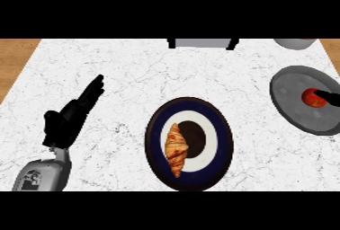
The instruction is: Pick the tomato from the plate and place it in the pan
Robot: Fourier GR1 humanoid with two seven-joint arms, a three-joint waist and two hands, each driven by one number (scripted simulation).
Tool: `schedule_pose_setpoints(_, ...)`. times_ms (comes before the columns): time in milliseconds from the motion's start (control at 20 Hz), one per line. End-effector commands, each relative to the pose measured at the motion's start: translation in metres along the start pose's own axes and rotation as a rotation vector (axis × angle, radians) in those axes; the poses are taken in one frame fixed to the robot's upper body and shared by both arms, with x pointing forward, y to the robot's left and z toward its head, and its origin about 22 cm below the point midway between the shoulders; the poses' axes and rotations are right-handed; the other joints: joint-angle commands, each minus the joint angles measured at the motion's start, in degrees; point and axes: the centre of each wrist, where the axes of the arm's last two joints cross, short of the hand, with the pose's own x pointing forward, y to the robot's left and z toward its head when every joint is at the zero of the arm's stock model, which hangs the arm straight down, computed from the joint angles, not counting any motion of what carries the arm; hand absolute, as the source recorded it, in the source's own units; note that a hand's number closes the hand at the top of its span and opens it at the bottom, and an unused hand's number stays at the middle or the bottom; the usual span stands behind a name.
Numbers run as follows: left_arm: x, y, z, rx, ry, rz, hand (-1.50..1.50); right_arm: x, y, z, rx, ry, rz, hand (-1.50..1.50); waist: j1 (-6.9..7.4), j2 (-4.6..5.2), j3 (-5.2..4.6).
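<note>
At the lower left of the frame, the left hand (69, 117) rested on its grey forearm, fingers straight and together, pointing toward the upper right and touching nothing. Just right of it, at the lower centre, the dark-rimmed plate (154, 139) lay on the white marbled surface (119, 58) and carried only a croissant (176, 148); no tomato was on it.

Farther up, at the right edge, the grey pan (299, 108) held the tomato (312, 98), which sat inside it toward its right side. A small black part of the right hand (330, 96) came in from the frame's edge and met the tomato, but too little of it showed to tell whether it pinched the fruit or had let go.

At the top edge stood a grey object (203, 43) and, at the upper right, a pale round vessel (295, 43).

The carry looked done; what seemed left was the release, if not yet made, and drawing the right hand clear.
</note>
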Motion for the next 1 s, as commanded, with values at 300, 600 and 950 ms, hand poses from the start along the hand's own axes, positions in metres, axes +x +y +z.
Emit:
schedule_pose_setpoints(300,-0.001,0.002,0.006,0.004,0.011,0.012,0.00,-0.052,-0.070,0.039,0.046,-0.128,-0.184,-1.50,-0.84,-0.53,-0.06)
schedule_pose_setpoints(600,-0.013,-0.011,0.008,0.016,0.020,0.001,0.00,-0.079,-0.071,0.067,0.064,-0.174,-0.189,-1.50,-1.37,-0.78,-0.21)
schedule_pose_setpoints(950,0.000,0.008,-0.002,0.043,0.031,0.002,0.00,-0.095,-0.071,0.087,0.099,-0.191,-0.225,-1.50,-2.00,-1.16,-0.33)
